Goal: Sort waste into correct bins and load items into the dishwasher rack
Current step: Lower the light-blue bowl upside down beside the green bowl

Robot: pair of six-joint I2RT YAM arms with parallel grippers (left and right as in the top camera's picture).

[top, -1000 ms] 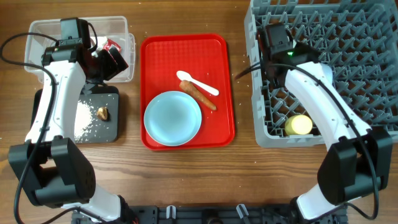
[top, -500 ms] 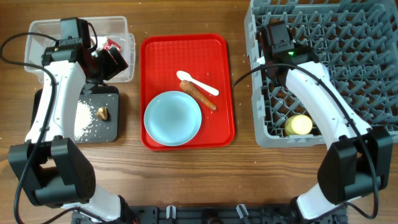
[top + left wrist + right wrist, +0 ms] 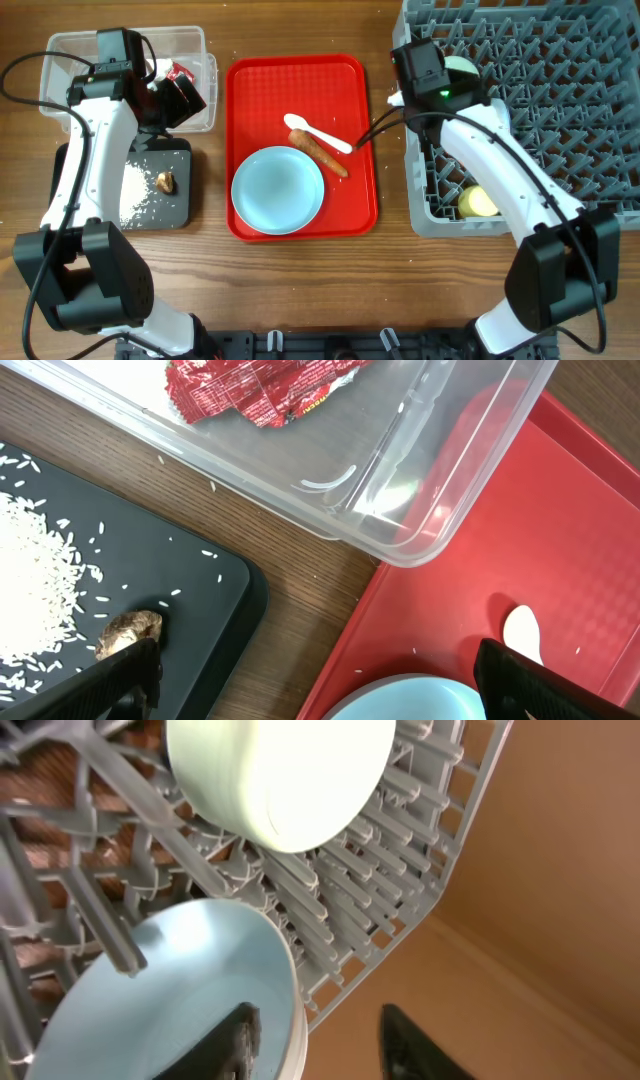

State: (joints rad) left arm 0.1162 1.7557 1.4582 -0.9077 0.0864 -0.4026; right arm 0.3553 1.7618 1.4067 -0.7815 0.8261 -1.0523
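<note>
My left gripper (image 3: 325,690) is open and empty, hovering between the clear tub (image 3: 400,480) and the black tray (image 3: 200,590); it also shows in the overhead view (image 3: 178,97). The red wrapper (image 3: 260,390) lies in the tub. Rice grains (image 3: 40,590) and a brown scrap (image 3: 128,632) lie on the black tray. On the red tray (image 3: 300,80) sit the blue plate (image 3: 278,190), white spoon (image 3: 318,133) and carrot. My right gripper (image 3: 330,1040) is open at the grey rack's (image 3: 560,110) left edge, astride the rim of a blue bowl (image 3: 170,990). A second bowl (image 3: 280,780) stands beyond.
A yellow cup (image 3: 478,202) lies in the rack's front left corner. The rack (image 3: 400,900) has upright pegs all round the bowls. Bare wooden table (image 3: 400,280) runs along the front, and a narrow strip separates the red tray from the rack.
My right wrist has shifted left toward the rack's left edge, uncovering a bowl in the rack. The left arm has not moved.
</note>
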